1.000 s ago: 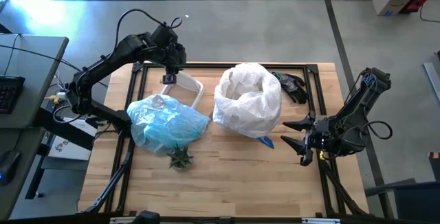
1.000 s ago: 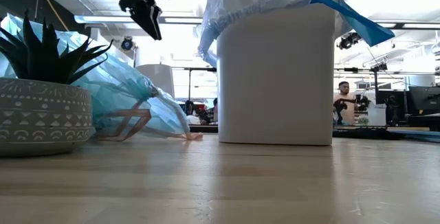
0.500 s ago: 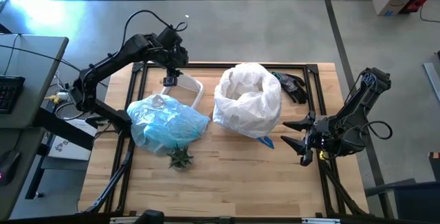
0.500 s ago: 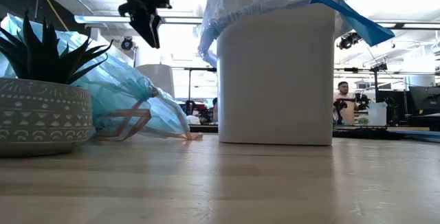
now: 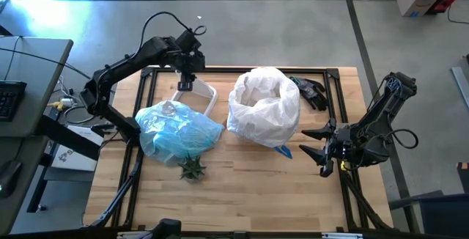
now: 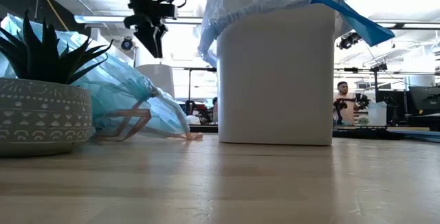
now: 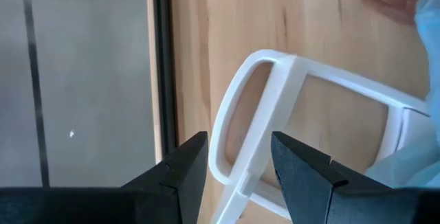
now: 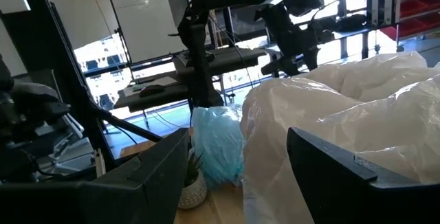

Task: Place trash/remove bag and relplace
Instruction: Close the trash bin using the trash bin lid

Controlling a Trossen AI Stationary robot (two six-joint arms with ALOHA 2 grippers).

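A stuffed light-blue bag (image 5: 178, 131) lies on its side on the table's left half, with a reddish-brown drawstring hanging out at its tied end. The white bin (image 6: 275, 80) stands mid-table, and a second pale bag (image 5: 264, 107) is draped over its rim. A white rectangular frame (image 5: 201, 96) lies flat on the wood behind the blue bag. My left gripper (image 7: 237, 172) hangs open above that frame's far end, pointing steeply down, clear of it (image 6: 151, 42). My right gripper (image 5: 308, 142) waits open at the right edge, level, facing the bin.
A small spiky potted plant (image 5: 193, 168) stands near the front, just before the blue bag. A black object (image 5: 311, 92) lies at the far right behind the bin. Bare wood stretches along the near edge (image 5: 256, 195). People and desks show in the room beyond.
My left gripper has sunk toward the white frame and drifted a little toward the table's right, tipping more steeply downward; its fingers stay open. Frame, bags and bin have not moved.
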